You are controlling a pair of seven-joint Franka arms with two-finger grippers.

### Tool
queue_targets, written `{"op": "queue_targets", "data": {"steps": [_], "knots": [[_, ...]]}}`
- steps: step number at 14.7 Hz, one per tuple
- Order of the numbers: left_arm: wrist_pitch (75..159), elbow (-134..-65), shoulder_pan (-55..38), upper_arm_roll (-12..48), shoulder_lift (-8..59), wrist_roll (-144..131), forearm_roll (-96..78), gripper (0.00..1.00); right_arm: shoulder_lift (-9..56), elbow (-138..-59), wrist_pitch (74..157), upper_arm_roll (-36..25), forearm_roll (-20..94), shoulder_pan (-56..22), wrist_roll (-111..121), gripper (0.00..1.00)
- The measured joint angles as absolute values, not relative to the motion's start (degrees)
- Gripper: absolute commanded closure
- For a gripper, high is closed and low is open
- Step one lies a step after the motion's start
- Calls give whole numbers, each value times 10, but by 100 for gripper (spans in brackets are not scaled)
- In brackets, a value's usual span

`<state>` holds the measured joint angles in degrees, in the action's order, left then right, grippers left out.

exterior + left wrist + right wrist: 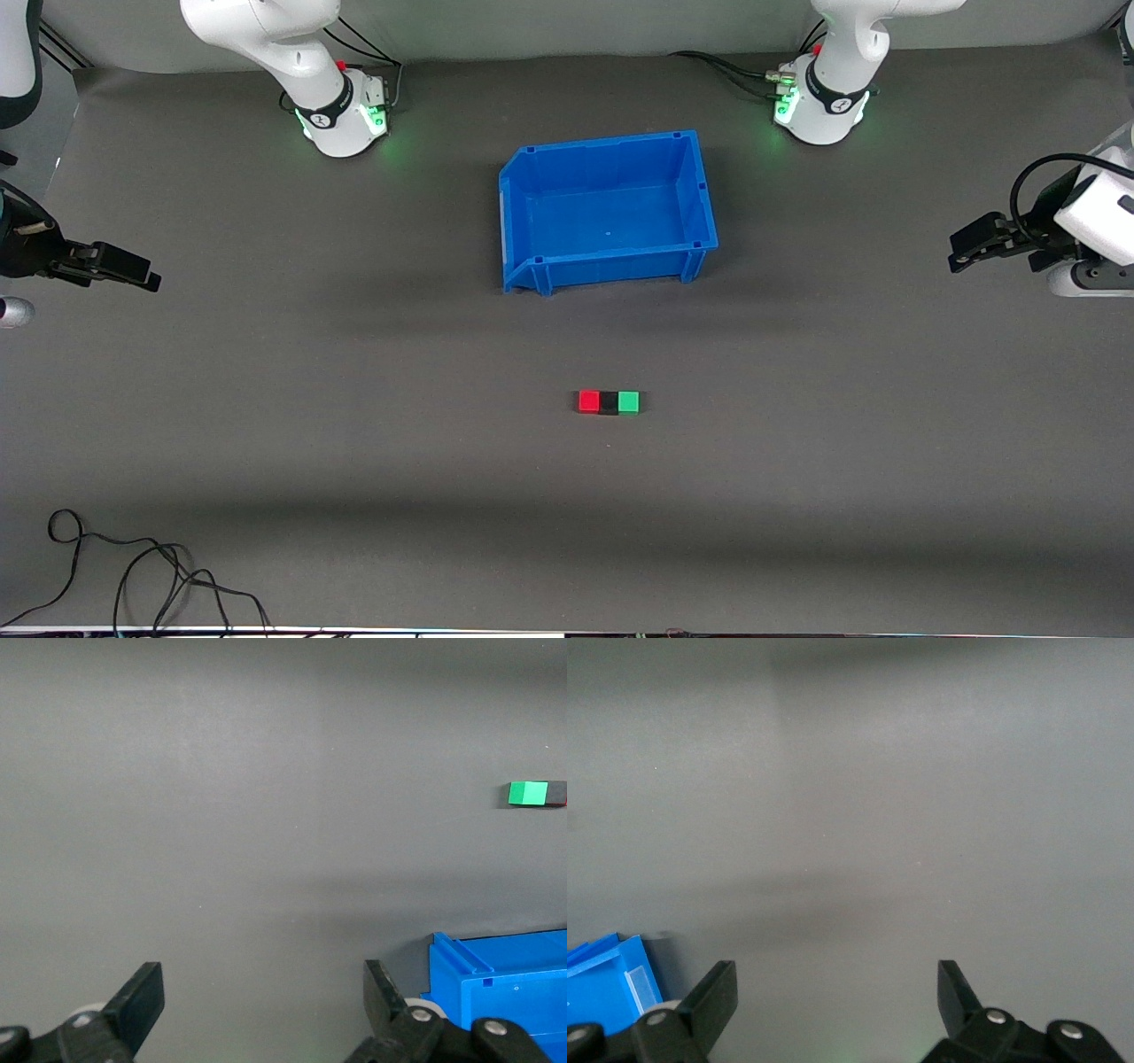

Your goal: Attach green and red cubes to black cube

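Note:
The red cube, the black cube and the green cube sit in one touching row on the grey mat, nearer the front camera than the blue bin; the black one is in the middle. In the left wrist view the green cube shows with the black cube against it. My left gripper is open and empty, waiting at the left arm's end of the table; it also shows in the left wrist view. My right gripper is open and empty, waiting at the right arm's end; it also shows in the right wrist view.
An empty blue bin stands mid-table between the arm bases; its corner shows in the left wrist view and in the right wrist view. A black cable lies at the mat's near corner toward the right arm's end.

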<state>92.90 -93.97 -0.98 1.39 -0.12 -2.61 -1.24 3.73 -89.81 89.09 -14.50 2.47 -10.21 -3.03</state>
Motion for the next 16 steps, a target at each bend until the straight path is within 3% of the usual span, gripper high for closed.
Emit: {"op": "queue_targets", "data": {"steps": [4,8,16], "knots": [[905,-938,-5,14,-5,-14,-12,0,37,-900,891,-140,24,-95,-31,0],[895,-936,-5,14,-7,1,-11,0,35,-900,893,-74,14,-35,-31,1],[881,-931,-5,18,-7,9,0,0,32,-899,898,-66,1,-35,-32,0]]}}
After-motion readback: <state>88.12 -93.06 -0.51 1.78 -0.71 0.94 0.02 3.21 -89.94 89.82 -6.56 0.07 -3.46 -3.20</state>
